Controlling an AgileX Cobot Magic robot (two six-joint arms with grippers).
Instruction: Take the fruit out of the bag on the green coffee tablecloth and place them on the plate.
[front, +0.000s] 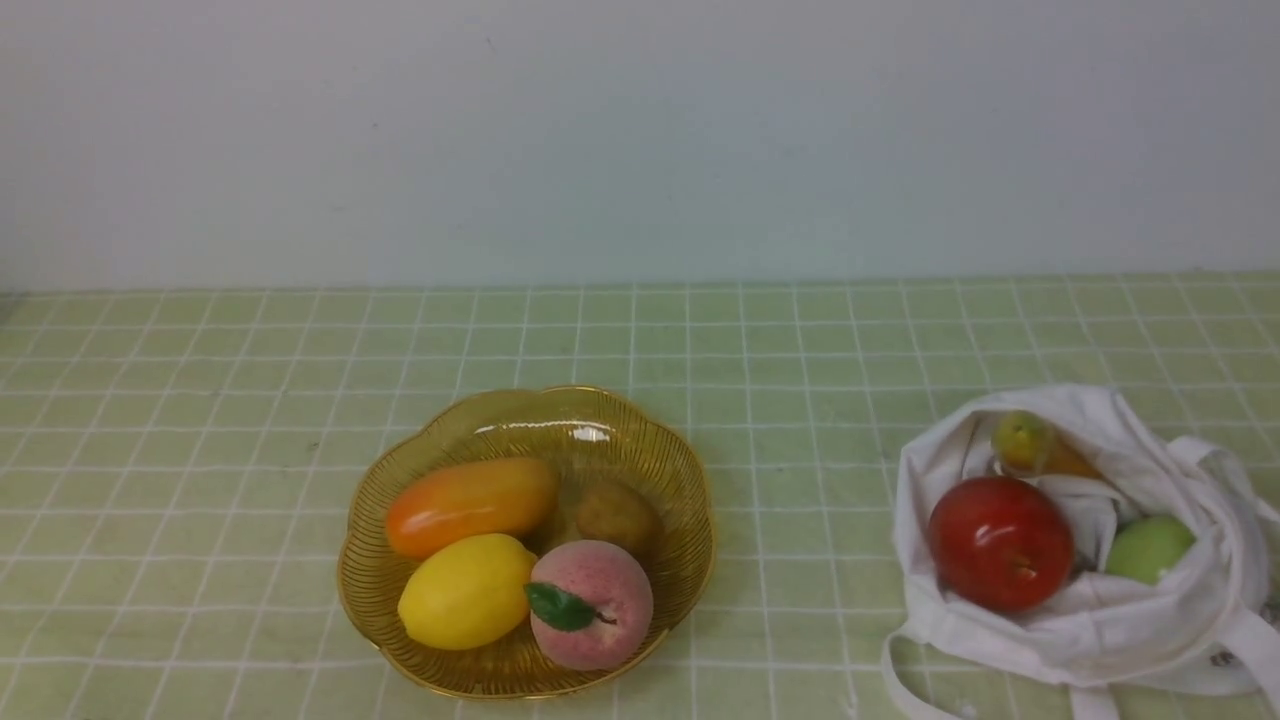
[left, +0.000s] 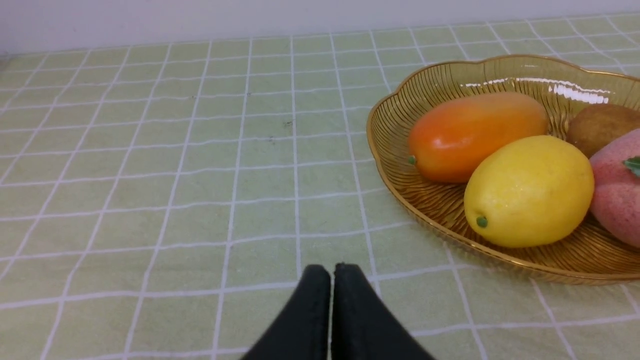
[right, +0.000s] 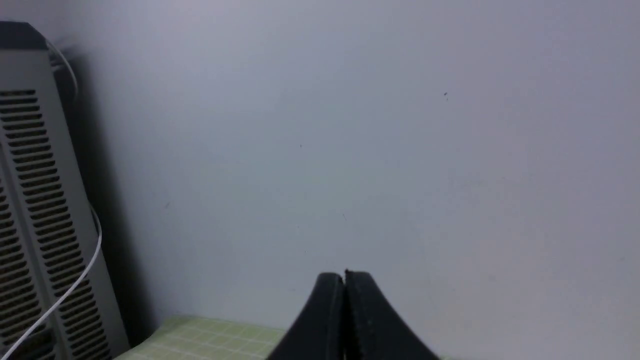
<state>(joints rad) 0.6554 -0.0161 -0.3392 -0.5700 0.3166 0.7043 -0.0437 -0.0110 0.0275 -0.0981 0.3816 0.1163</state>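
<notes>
Peach (front: 592, 603) sits in the plate (front: 640, 440) at mid-bench among three other fruits. The apple (front: 1000, 542), a green fruit (front: 1150, 548) and a yellowish fruit (front: 1020, 440) lie in the bag (front: 1120, 625), which is slumped on the tablecloth (front: 200, 450) at right with its mouth gaping, so I judge them reachable. Left gripper (left: 332, 270) is clenched on nothing near the plate; right gripper (right: 345, 277), likewise clenched and empty, points at the wall, still moving.

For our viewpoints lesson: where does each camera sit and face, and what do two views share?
Front view: between the arms, facing forward at plate and bag; no robot part shows.
Left wrist view: low over tablecloth, facing plate; left gripper, jaws shut.
Right wrist view: facing the wall; right gripper, jaws shut.
Shared: front and left wrist show the plate.
</notes>
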